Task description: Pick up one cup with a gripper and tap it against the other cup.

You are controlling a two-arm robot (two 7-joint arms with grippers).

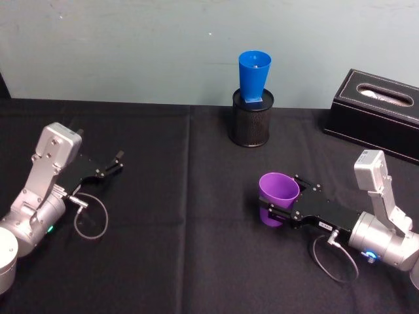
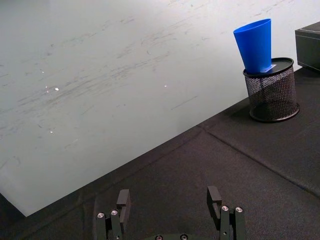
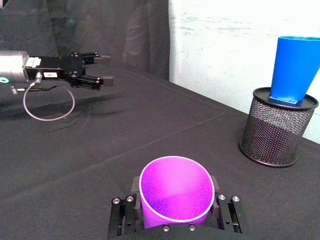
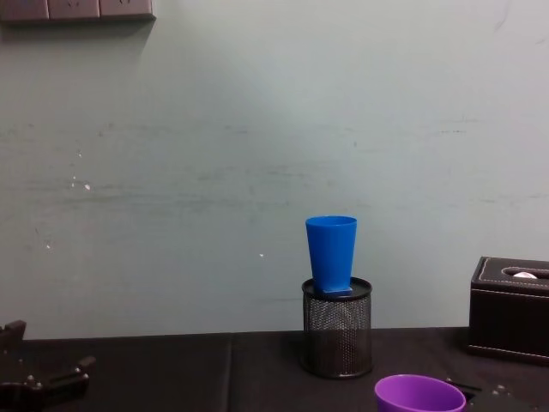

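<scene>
Right gripper (image 1: 283, 196) sits at the right-front of the table, its jaws clamped on either side of the purple cup (image 1: 278, 190). The cup is upright, mouth up and empty. In the right wrist view the purple cup (image 3: 176, 192) sits between the two black fingers, with both touching its wall. Can't tell if its base is on the black tablecloth (image 1: 183, 248) or just off it. In the chest view only the cup rim (image 4: 419, 393) peeks up at the bottom edge.

Blue cup (image 1: 254, 75) stands narrow end down on top of the black mesh pen holder (image 1: 251, 124), leaning a little, with all of it above the holder. The holder is at the back centre of the table near the wall, well apart from the purple cup. The chest view shows the same blue cup (image 4: 331, 253) on the holder (image 4: 337, 330).

Left gripper (image 1: 116, 162) is at the left side of the table, idle. Its fingers (image 2: 214, 196) are spread apart with nothing between them. It is far from both cups.

Black tissue box (image 1: 376, 111) is at the back right, to the right of the holder and not touching it.
</scene>
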